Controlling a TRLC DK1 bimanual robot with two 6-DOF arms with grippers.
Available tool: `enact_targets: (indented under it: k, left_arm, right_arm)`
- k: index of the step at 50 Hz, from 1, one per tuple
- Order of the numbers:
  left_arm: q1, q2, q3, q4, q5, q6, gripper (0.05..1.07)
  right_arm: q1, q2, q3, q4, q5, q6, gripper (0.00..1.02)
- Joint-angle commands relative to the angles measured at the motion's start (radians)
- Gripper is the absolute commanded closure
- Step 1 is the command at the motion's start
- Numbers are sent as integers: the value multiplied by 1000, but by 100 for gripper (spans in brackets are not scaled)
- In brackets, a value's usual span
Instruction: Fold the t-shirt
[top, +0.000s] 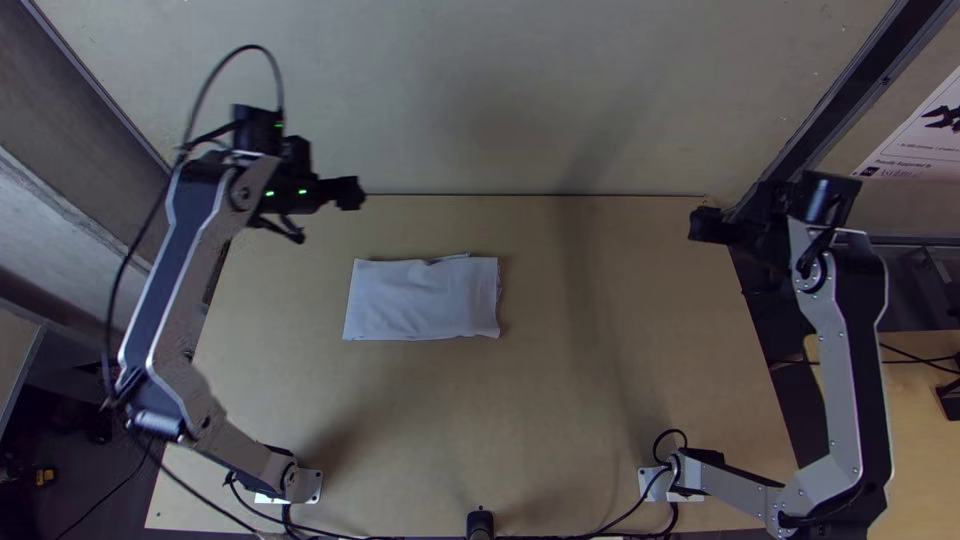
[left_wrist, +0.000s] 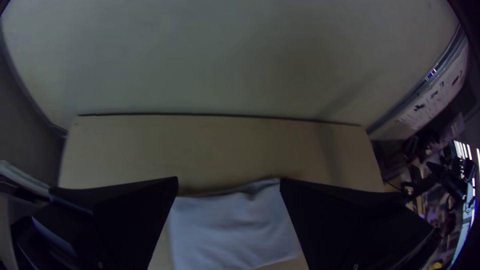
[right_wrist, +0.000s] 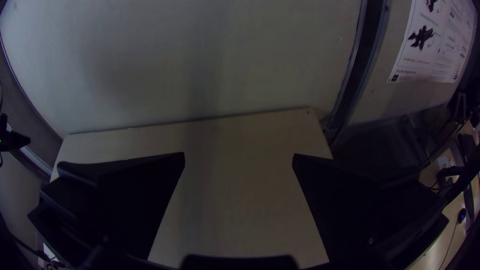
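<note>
The white t-shirt (top: 422, 300) lies on the table left of centre in the top view, folded into a flat rectangle with uneven layers at its far and right edges. My left gripper (top: 323, 212) is beyond the cloth's far left corner, open and apart from it. In the left wrist view, the shirt (left_wrist: 230, 230) shows between and beyond the spread fingers of the left gripper (left_wrist: 229, 181). My right gripper (top: 711, 226) stands at the table's far right, well away from the cloth. Nothing is between the widely parted fingers of the right gripper (right_wrist: 239, 156) in its wrist view.
Bare wooden table (top: 600, 350) extends around the shirt, widest to its right and nearer the arm bases. A pale wall panel (top: 480, 100) borders the far edge. Cables (top: 620, 520) run along the near edge, and a dark frame post (top: 850, 90) stands at the far right.
</note>
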Motion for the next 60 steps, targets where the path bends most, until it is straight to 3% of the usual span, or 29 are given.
enact_targets:
  k: [1,11,16,23,28,39,53,60]
  left_arm:
    - [41,-147,-103,48,-26,76,10]
    - [155,-397,-354,238,-33,128,10]
    - [175,-521,-472,309,-46,139,10]
    - [195,-717,-698,467,-68,156,10]
    - [198,-845,-827,548,-91,155,10]
    - [190,-1076,-1064,652,-125,144,10]
    - [198,-1431,-1449,829,-117,228,10]
    - [198,-1549,-1563,847,-125,234,10]
  right_arm:
    - [17,-48,31,35,25,-19,3]
    - [40,-193,-56,173,38,-82,3]
    - [70,-280,-150,247,38,-141,3]
    - [99,-413,-297,352,44,-167,3]
    - [116,-533,-437,466,82,-198,3]
    - [129,-771,-648,561,110,-238,4]
    - [126,-1076,-972,711,137,-256,6]
    - [125,-1148,-1089,776,160,-258,6]
